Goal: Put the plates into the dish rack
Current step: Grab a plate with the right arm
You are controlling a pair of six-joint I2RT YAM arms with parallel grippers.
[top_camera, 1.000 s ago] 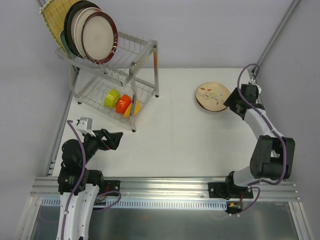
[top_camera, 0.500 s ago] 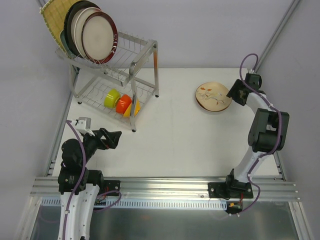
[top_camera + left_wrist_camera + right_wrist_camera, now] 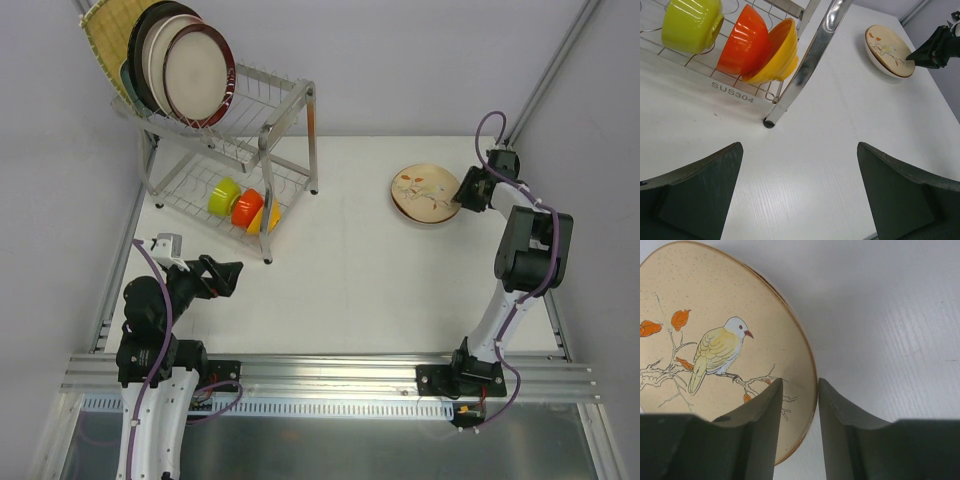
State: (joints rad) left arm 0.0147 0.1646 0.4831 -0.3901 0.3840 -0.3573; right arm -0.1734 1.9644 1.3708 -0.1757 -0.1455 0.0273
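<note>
A cream plate (image 3: 425, 193) painted with a bird on a branch lies flat on the white table at the right; it also shows in the left wrist view (image 3: 888, 44) and the right wrist view (image 3: 715, 340). My right gripper (image 3: 462, 192) (image 3: 800, 382) is at its right edge, still open, jaws narrowed astride the rim, one finger over the plate's face and one outside it. Several plates (image 3: 185, 70) stand on the top tier of the silver dish rack (image 3: 270, 130) at the back left. My left gripper (image 3: 238, 272) (image 3: 799, 145) hangs wide open over bare table near the rack's front leg (image 3: 812, 55).
Green, orange and yellow bowls (image 3: 243, 207) (image 3: 747, 45) sit on the rack's lower tier. Grey walls close the back and both sides. The aluminium rail with the arm bases (image 3: 330, 375) runs along the near edge.
My right arm has reached further onto the plate's right edge and its jaws have narrowed around the rim. The left arm and the plate have not moved.
</note>
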